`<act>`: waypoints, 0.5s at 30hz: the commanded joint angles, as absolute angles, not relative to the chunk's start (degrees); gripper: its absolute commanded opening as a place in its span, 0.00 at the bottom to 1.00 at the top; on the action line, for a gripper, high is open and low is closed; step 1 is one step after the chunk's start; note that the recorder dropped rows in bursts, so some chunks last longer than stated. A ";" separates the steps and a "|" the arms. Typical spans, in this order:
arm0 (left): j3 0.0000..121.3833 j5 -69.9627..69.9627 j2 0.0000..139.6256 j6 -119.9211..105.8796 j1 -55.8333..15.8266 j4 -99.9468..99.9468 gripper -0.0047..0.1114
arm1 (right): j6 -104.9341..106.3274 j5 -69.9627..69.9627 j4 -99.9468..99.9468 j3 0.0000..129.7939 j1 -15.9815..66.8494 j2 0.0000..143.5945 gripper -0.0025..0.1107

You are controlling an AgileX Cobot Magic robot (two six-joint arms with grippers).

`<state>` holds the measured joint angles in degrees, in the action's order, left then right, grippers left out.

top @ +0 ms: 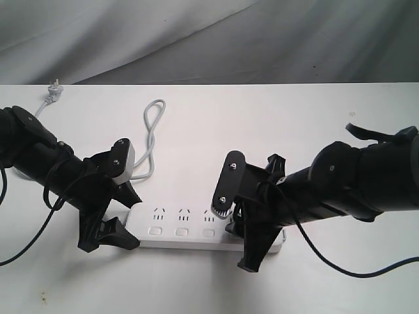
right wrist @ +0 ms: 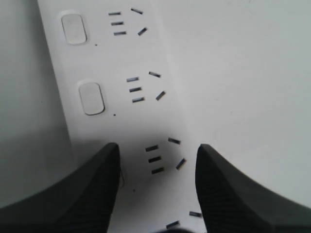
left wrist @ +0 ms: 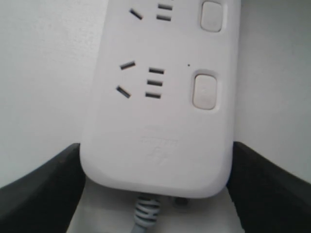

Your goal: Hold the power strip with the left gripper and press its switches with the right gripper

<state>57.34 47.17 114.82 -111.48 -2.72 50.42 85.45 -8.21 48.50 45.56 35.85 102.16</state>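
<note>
Lying flat on white worktop (top: pixel 294 111), power strip (top: pixel 190 230) has L gripper (top: pixel 131 219) clamped across its cord end, fingers touching both long sides. R gripper (right wrist: pixel 158 145) partly open over opposite end, one finger above the switches (top: pixel 182 231) row; contact unclear.

In the exterior view the left gripper (top: pixel 135 221) covers the left end of the power strip (top: pixel 190 229). The right gripper (top: pixel 236 235) and its arm cover the right end, so only three switches (top: pixel 182 231) show. The cord (top: pixel 152 140) disappears behind the left gripper, and the far plug (top: pixel 54 87) is too small for detail. Both arms run off the picture's sides. In the right wrist view one finger (right wrist: pixel 87 194) overlaps the button row; contact cannot be told. The lettering (left wrist: pixel 158 148) is unreadable.
</note>
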 commanded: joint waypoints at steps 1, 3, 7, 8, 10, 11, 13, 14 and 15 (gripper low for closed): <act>57.51 47.95 114.72 -111.40 -2.59 50.70 0.47 | 85.64 -9.84 48.65 45.16 35.47 105.39 0.43; 57.51 47.95 114.72 -111.40 -2.59 50.70 0.47 | 85.64 -9.84 48.65 45.16 35.47 106.03 0.43; 57.51 47.95 114.72 -111.40 -2.59 50.70 0.47 | 85.64 -9.84 48.65 45.16 35.47 106.04 0.43; 57.51 47.95 114.72 -111.40 -2.59 50.70 0.47 | 85.64 -9.84 48.65 45.16 35.47 105.90 0.43; 57.51 47.95 114.72 -111.40 -2.59 50.70 0.47 | 85.64 -9.84 48.65 45.16 35.47 105.78 0.43; 57.51 47.95 114.72 -111.40 -2.59 50.70 0.47 | 85.64 -9.84 48.65 45.16 35.33 105.81 0.43; 57.51 47.95 114.72 -111.40 -2.59 50.70 0.47 | 85.64 -9.84 48.65 45.03 35.20 105.81 0.43; 57.51 47.95 114.72 -111.40 -2.59 50.70 0.47 | 85.64 -9.84 48.65 45.03 35.20 105.81 0.43; 57.51 47.95 114.72 -111.40 -2.59 50.70 0.47 | 85.64 -9.43 48.65 44.61 35.20 105.81 0.43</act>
<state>57.34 47.17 114.82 -111.48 -2.72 50.42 85.33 -8.32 49.59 46.28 35.74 103.98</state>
